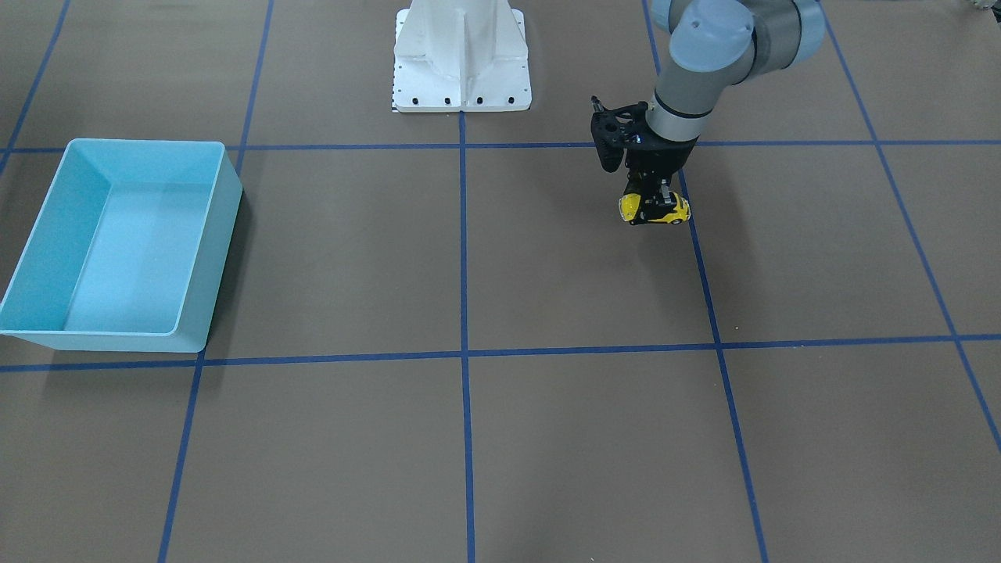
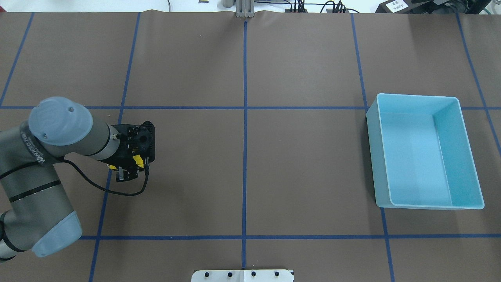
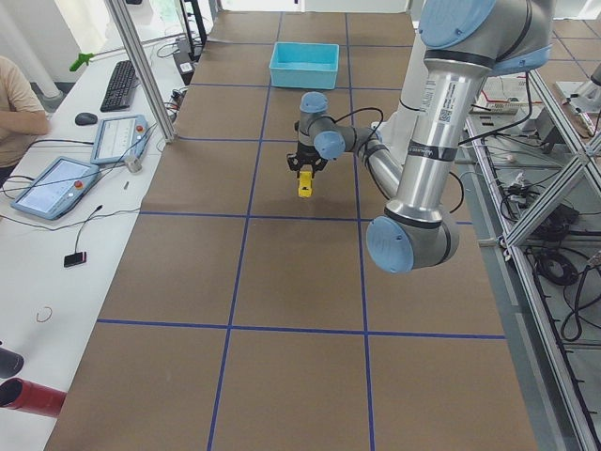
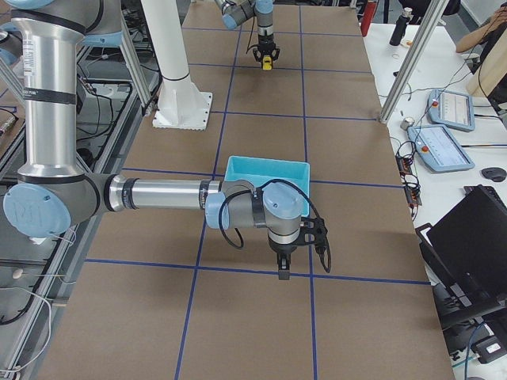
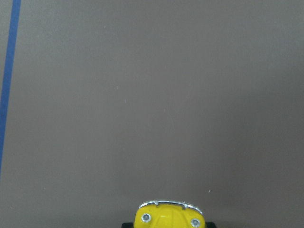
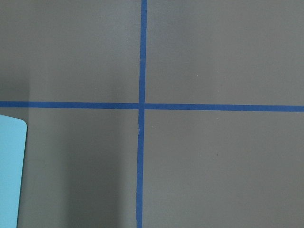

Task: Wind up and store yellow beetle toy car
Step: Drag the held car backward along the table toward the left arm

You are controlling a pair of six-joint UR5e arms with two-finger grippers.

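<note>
My left gripper (image 1: 653, 206) pinches the yellow beetle toy car (image 1: 675, 210) between its fingers, directly under my wrist, beside a blue tape line (image 1: 704, 289) and well apart from the blue bin (image 1: 205, 266). Whether my right gripper (image 4: 283, 270) is spread or closed, I cannot tell.

Brown table (image 1: 547, 438), blue bin (image 1: 213, 250), perhaps car (image 1: 677, 211)
</note>
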